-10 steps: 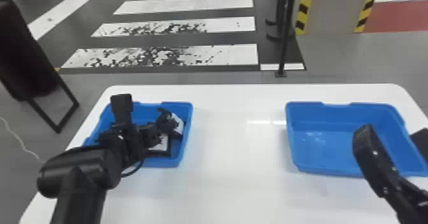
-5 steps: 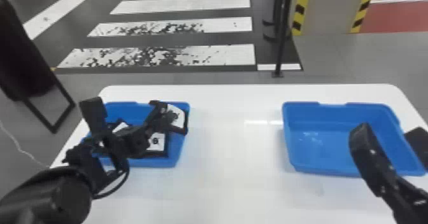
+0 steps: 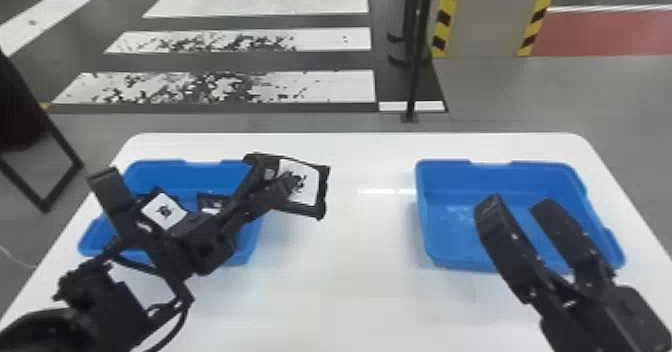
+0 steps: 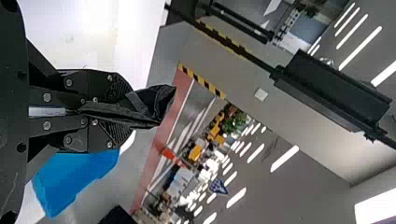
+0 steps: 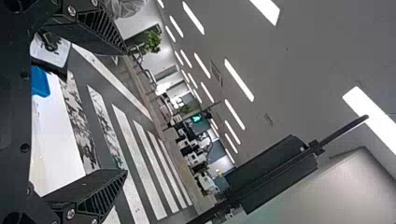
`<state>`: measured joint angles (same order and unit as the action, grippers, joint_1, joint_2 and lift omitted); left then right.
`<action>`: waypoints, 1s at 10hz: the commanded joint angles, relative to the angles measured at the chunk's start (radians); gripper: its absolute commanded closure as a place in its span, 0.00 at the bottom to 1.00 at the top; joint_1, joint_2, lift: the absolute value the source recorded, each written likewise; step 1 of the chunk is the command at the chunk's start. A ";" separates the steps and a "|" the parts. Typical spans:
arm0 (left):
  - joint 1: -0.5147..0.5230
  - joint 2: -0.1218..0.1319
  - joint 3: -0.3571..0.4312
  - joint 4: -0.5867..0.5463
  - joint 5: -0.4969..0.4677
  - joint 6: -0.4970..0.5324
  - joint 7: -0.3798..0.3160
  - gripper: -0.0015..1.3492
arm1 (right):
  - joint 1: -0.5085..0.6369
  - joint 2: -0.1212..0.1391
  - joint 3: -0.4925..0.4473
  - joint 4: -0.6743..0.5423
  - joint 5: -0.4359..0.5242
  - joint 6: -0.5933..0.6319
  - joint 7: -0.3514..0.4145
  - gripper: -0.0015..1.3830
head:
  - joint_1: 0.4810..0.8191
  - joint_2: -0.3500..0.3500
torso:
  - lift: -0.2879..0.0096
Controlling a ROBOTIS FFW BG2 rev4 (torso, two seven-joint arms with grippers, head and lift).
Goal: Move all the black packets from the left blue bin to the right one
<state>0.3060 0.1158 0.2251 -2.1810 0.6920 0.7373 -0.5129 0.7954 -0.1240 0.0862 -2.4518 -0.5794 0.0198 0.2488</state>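
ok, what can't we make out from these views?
- Full packet count in left bin: head view, left arm covers part.
- Held packet's full label: head view, left gripper crosses it.
- Part of right bin's floor: head view, behind right gripper.

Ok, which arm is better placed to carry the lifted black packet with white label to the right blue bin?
Left, probably: the left gripper pinches the packet, while the right gripper, near the right bin, is open and empty.

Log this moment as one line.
left gripper: shut on black packet, at left bin's right side | right gripper: open, seen against right bin | left bin: more packets inside
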 commanded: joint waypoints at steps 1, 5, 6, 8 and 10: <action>0.018 0.001 -0.034 -0.002 0.078 -0.001 -0.018 0.89 | -0.025 0.001 0.004 -0.001 -0.057 0.073 0.023 0.09 | 0.63 0.55 | 0.50; 0.006 0.004 -0.099 -0.007 0.158 0.014 -0.042 0.89 | -0.098 0.000 0.014 0.048 -0.131 0.223 0.109 0.09 | 0.63 0.53 | 0.50; 0.003 0.005 -0.121 -0.017 0.172 0.016 -0.044 0.89 | -0.116 0.001 0.014 0.072 -0.162 0.265 0.127 0.09 | 0.63 0.53 | 0.50; 0.001 0.008 -0.167 -0.017 0.215 0.016 -0.044 0.89 | -0.162 0.000 0.022 0.112 -0.196 0.314 0.156 0.09 | 0.63 0.51 | 0.50; -0.002 0.010 -0.189 -0.017 0.215 0.028 -0.044 0.89 | -0.194 0.000 0.037 0.163 -0.268 0.326 0.164 0.11 | 0.63 0.50 | 0.50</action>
<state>0.3045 0.1255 0.0426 -2.1979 0.9069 0.7623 -0.5568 0.6099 -0.1242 0.1205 -2.3051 -0.8276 0.3423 0.4123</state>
